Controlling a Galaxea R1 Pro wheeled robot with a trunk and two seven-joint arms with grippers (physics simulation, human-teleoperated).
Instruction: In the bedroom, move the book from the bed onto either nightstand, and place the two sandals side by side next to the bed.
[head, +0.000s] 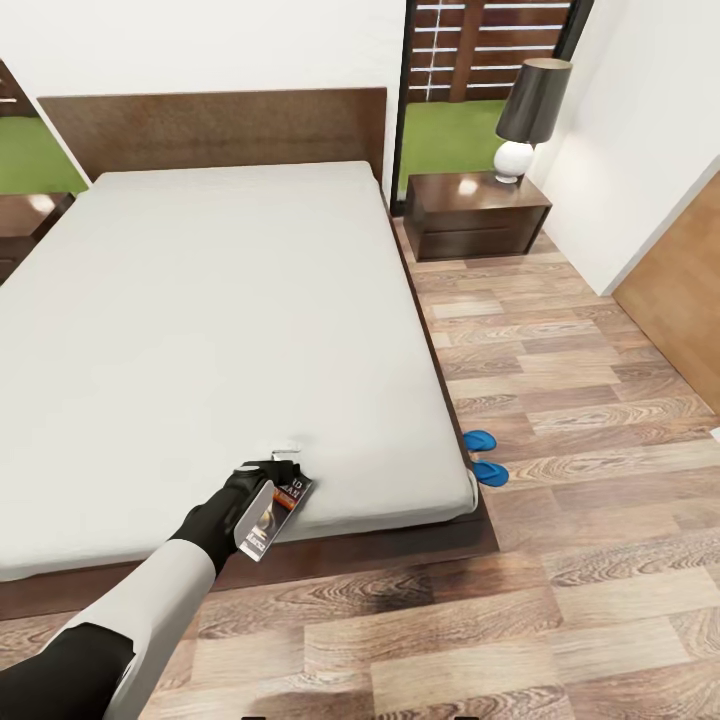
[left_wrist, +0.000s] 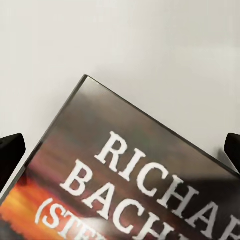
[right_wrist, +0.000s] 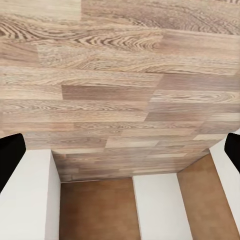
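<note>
Open over the book (head: 272, 506), the left gripper (head: 262, 480) is seen at the near edge of the bed (head: 200, 330), toward its right corner, with the book lying on the mattress and sticking out over its edge. In the left wrist view the book (left_wrist: 125, 175) is shown between the two dark fingertips (left_wrist: 10, 152), its white "RICHARD BACHMAN" lettering and orange band facing the camera. The sandals (head: 484, 457) are laid on the floor (head: 580, 400), touching the bed's right edge near its foot, close together. A nightstand (head: 475, 212) is stood beside the headboard, with a lamp (head: 528, 118) on it. In the right wrist view the right gripper's fingertips (right_wrist: 11, 159) are spread wide above the floor (right_wrist: 120, 75), with nothing held.
</note>
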